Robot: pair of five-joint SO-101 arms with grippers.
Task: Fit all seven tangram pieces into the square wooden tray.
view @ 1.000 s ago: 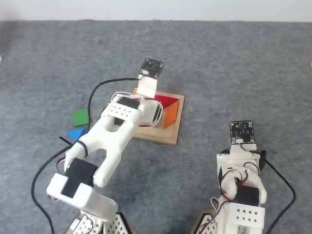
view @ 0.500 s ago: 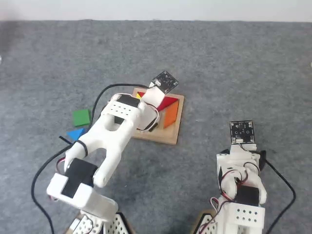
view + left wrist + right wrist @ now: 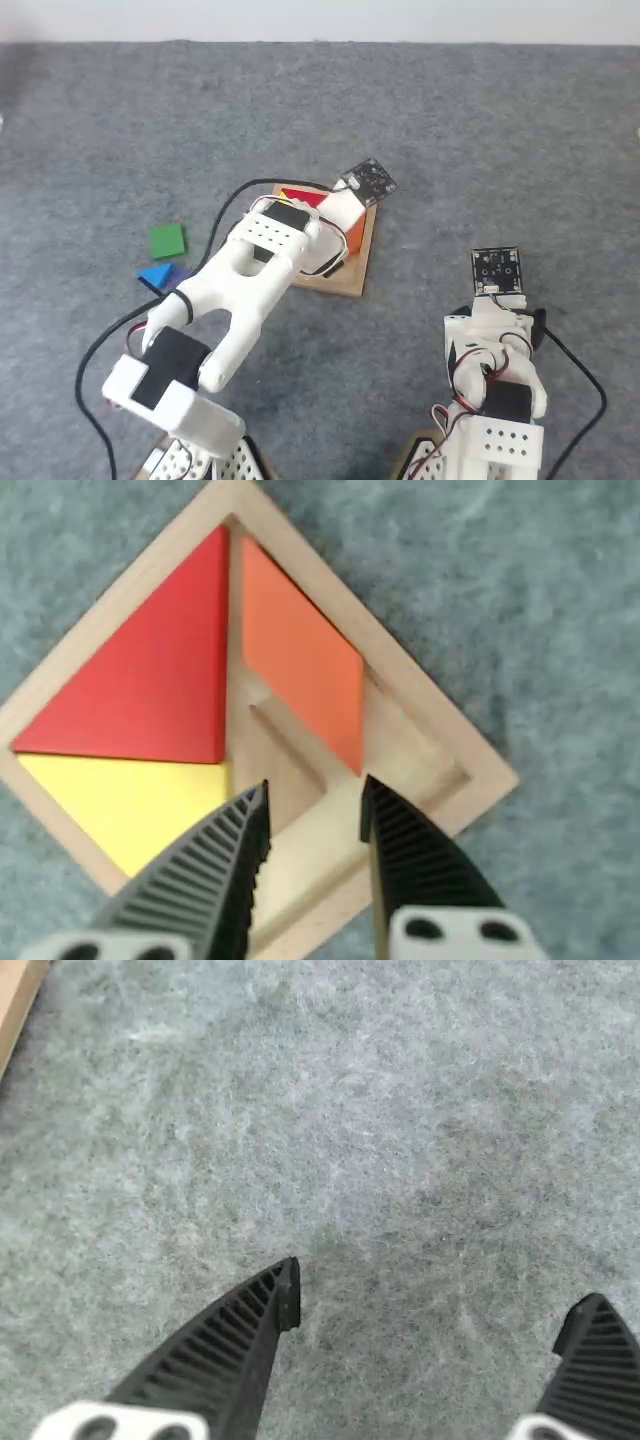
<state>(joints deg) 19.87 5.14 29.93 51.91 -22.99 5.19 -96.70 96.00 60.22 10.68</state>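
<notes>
Left arm: your left gripper (image 3: 315,788) hangs over the tray (image 3: 340,285), its fingers a little apart with nothing between them.
Right arm: your right gripper (image 3: 442,1285) is spread wide and empty above the grey desk (image 3: 500,130), well apart from the tray.
In tray: the red triangle (image 3: 150,670) meets the yellow triangle (image 3: 130,805) along one edge, and the orange parallelogram (image 3: 300,650) lies just beside the red one. Uncovered wood shows below your left fingertips.
Off tray: the green square (image 3: 167,241) and blue triangle (image 3: 155,275) lie on the desk, near each other.
</notes>
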